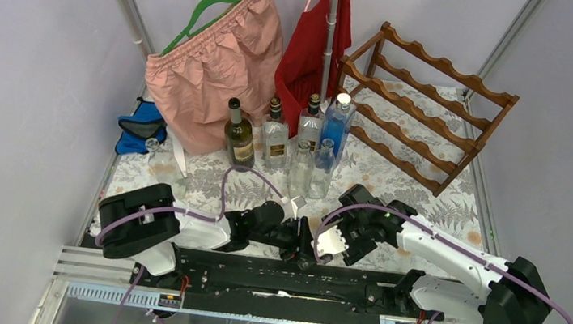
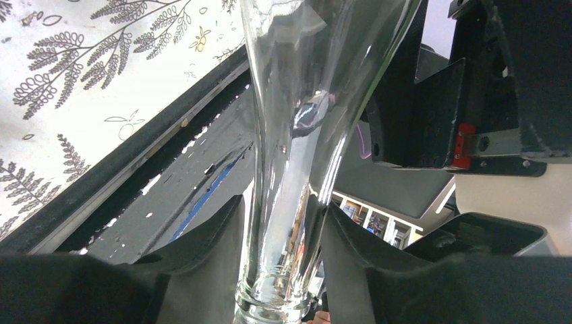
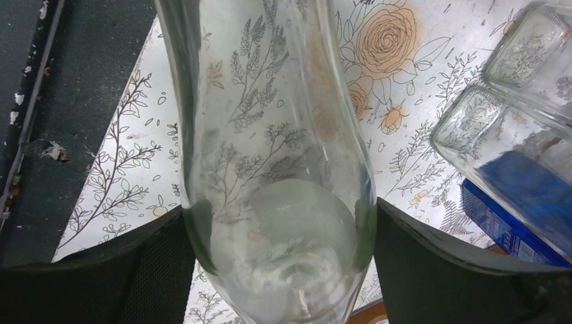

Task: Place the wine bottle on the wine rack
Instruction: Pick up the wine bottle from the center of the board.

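At 6 o'clock on the table, the left gripper pinches the neck of the clear wine bottle and the right gripper clamps its wide body, so it looks secured; the wine rack, at 1 o'clock and well apart, holds nothing, so carrying and placing remain

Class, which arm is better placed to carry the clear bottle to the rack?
Right, probably: the right end effector grips the clear bottle by its wide body, and the rack stands to the right. The left end effector holds only the slim neck.
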Tool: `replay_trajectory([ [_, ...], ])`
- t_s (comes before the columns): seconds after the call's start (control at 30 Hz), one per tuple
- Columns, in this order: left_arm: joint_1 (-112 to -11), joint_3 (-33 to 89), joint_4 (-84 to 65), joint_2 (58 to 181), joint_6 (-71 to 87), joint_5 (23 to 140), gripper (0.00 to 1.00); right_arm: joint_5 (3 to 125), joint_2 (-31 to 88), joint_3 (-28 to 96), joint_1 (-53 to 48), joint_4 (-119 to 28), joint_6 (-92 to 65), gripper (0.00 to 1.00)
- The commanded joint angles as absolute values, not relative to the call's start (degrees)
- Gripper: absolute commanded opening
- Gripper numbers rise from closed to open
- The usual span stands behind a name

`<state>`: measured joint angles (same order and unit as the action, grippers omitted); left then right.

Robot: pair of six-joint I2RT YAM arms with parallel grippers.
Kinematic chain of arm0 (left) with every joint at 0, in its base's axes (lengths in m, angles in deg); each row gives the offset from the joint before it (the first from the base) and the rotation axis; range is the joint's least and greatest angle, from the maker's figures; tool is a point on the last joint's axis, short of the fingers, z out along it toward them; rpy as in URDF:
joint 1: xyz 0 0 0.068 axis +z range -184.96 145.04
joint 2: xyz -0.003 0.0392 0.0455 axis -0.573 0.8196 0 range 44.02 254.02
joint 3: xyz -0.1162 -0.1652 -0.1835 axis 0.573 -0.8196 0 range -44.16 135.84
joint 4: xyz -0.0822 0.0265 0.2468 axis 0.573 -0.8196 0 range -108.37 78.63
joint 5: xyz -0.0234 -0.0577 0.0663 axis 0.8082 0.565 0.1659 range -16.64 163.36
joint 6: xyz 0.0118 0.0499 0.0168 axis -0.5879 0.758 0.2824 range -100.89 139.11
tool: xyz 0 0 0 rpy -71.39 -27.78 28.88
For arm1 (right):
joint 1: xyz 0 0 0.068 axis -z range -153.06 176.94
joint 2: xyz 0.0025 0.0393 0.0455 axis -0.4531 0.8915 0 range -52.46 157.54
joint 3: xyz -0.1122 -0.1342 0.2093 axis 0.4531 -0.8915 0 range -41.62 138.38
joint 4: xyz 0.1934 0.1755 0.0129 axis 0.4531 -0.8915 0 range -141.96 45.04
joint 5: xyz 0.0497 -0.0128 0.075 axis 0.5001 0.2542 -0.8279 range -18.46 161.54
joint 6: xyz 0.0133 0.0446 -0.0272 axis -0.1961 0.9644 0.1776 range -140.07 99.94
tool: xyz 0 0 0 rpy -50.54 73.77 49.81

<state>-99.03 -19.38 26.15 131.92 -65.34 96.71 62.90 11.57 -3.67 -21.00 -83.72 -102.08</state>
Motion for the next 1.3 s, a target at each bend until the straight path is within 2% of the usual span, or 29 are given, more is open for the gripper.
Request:
replay_trajectory([
  [0.0,-98.61,-19.84,30.70,132.85,-67.24,95.94,0.49,63.63,11.78,-0.77,-21.55,-80.66,-98.73,0.06],
  [0.13,-98.50,-20.30,32.18,133.34,-67.50,96.08,0.53,63.36,12.30,-0.05,-21.57,-81.17,-96.99,0.06],
  [0.33,-98.50,-20.60,31.72,132.13,-65.93,93.11,0.43,62.49,12.70,0.82,-21.57,-82.28,-94.85,0.05],
  [0.53,-98.37,-21.50,32.30,129.60,-63.53,91.10,0.41,62.32,13.31,1.30,-21.57,-83.36,-92.50,0.05],
  [0.63,-98.33,-22.21,33.62,129.20,-63.34,90.45,0.18,62.25,14.04,2.05,-21.56,-83.78,-90.60,0.05],
  [0.73,-98.17,-22.81,34.90,129.40,-63.42,90.46,0.01,61.84,14.26,2.71,-21.56,-84.42,-89.54,0.05],
  [0.77,-98.15,-22.99,35.69,129.49,-63.47,90.52,0.00,61.75,14.17,2.80,-21.53,-84.42,-89.30,0.05],
  [1.03,-97.28,-25.32,48.80,132.29,-64.61,93.65,0.00,59.35,13.60,5.47,-21.57,-86.74,-87.11,0.08],
  [1.1,-96.86,-23.95,50.32,135.65,-65.82,98.21,0.10,58.73,11.62,4.73,-21.54,-85.74,-89.17,0.07],
  [1.2,-96.83,-21.12,52.18,140.04,-66.41,102.47,0.34,58.84,9.82,4.53,-21.79,-84.94,-92.30,0.05],
  [1.27,-96.83,-20.67,54.29,141.67,-66.79,103.66,0.44,58.59,9.91,5.40,-21.85,-85.95,-93.44,0.05],
])
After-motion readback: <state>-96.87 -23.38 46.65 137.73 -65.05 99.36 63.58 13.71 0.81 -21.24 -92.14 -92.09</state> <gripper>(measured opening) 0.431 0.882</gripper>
